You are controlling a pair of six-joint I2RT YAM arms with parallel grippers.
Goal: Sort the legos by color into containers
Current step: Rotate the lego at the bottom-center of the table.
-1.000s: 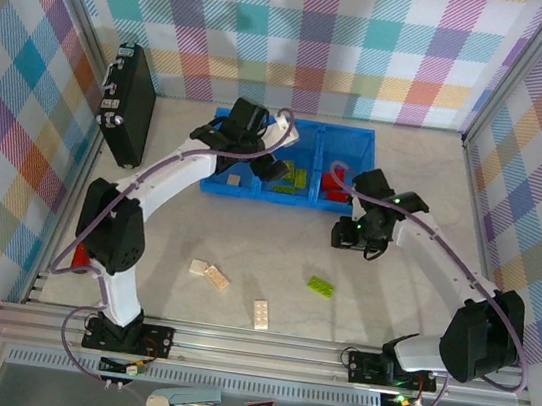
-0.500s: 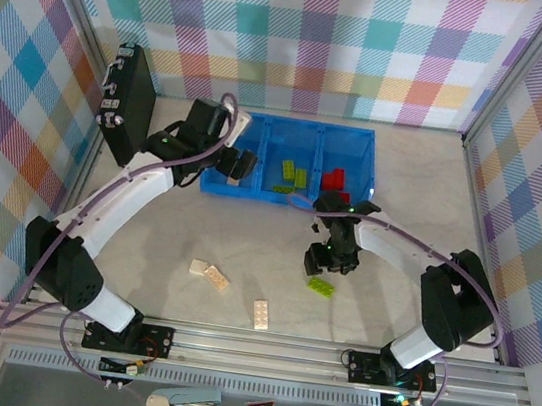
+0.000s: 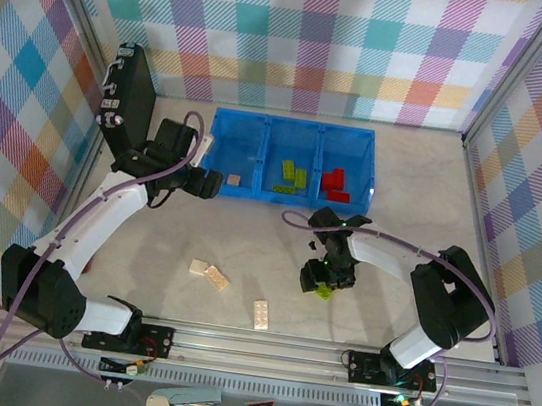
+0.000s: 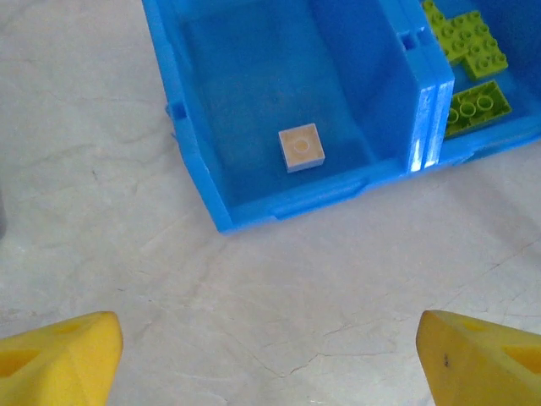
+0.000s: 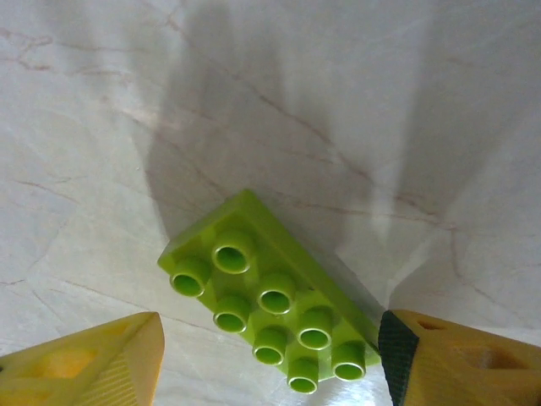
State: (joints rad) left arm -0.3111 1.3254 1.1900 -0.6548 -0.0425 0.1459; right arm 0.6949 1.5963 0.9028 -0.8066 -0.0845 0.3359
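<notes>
Tabletop [image 3: 405, 182]: pale marbled surface, checked walls on three sides.

Black flat case [image 3: 129, 102] stands on edge at the far left.

Blue tray [image 3: 295, 122] sits far centre with three compartments side by side.
- Left compartment: one square cream brick [image 3: 235, 179], lying near its near wall in the left wrist view [image 4: 302, 147].
- Middle compartment: lime green bricks [image 3: 291, 174].
- Right compartment: red bricks [image 3: 335, 181].

Left arm reaches to the far left. Left gripper [image 3: 208, 184] hangs just left of the tray's near-left corner. Its yellow fingers are wide apart with nothing between them, bare tabletop below. The wrist camera looks past them onto the tray wall [image 4: 203, 169].

Right arm is bent back toward centre. Right gripper [image 3: 320, 283] is low over the tabletop, near side, right of centre. Fingers are apart and straddle the loose lime green 2x4 brick [image 5: 270, 304]. The brick lies flat, studs up, diagonal between the fingertips [image 5: 93, 355]. It is not clamped. The right-hand finger is very close to one end of the brick; can't tell if it touches.

Loose cream bricks are all on the near side:
- A pair touching each other [image 3: 209, 273], left of centre.
- One more [image 3: 261, 314], nearer the rail, between that pair and the green brick.
</notes>
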